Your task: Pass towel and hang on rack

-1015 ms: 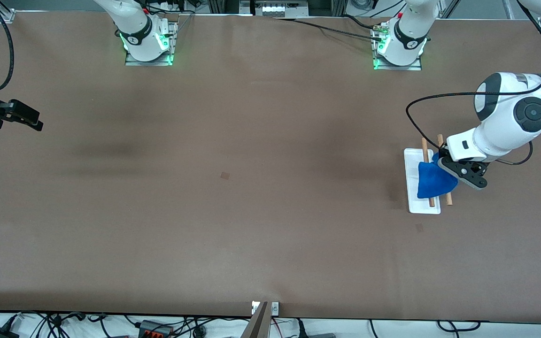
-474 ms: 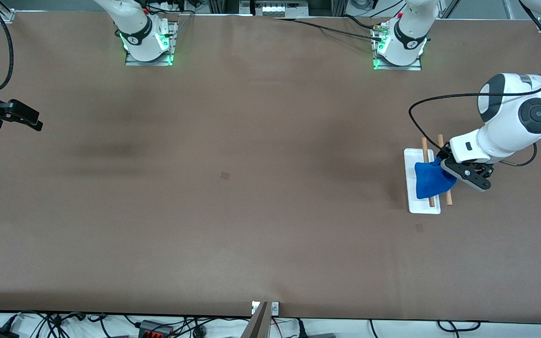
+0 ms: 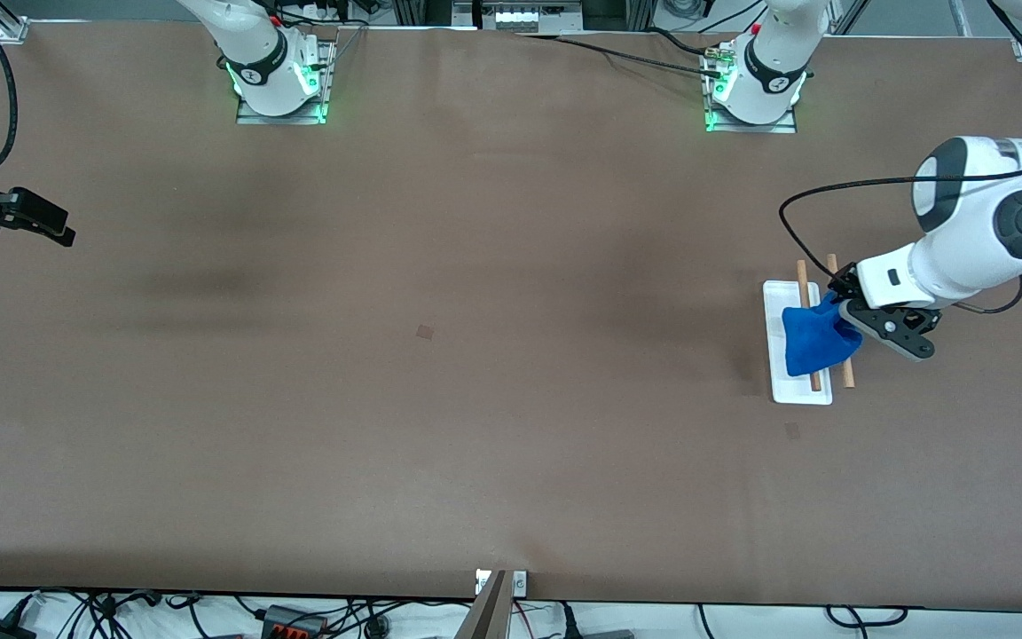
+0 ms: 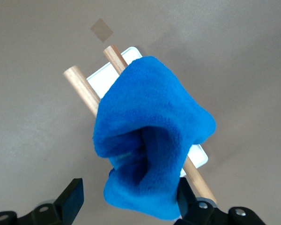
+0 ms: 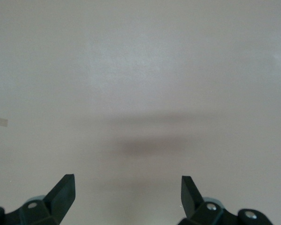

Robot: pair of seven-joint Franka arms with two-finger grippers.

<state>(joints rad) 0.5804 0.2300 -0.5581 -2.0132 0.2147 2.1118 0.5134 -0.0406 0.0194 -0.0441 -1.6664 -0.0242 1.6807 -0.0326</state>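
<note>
The table (image 3: pixel 440 390) is carrying the rack (image 3: pixel 797 389) at frame right, the blue towel (image 3: pixel 811 342) is draping its rods, the left gripper (image 3: pixel 885 330) is hovering spread beside it, and the right gripper (image 3: pixel 27 220) is waiting spread at frame left.

Left gripper (image 3: pixel 885 330) fingers spread, right at the rack (image 3: pixel 799 342) on the side toward the left arm's end of the table; the blue towel (image 4: pixel 150 150) draped on both wooden rods bulges between its fingers, blocking forward travel. Bare table (image 3: pixel 475 399) lies beside and under it. Right gripper (image 5: pixel 126 197), fingers apart, waits over bare table, nothing ahead of it.
</note>
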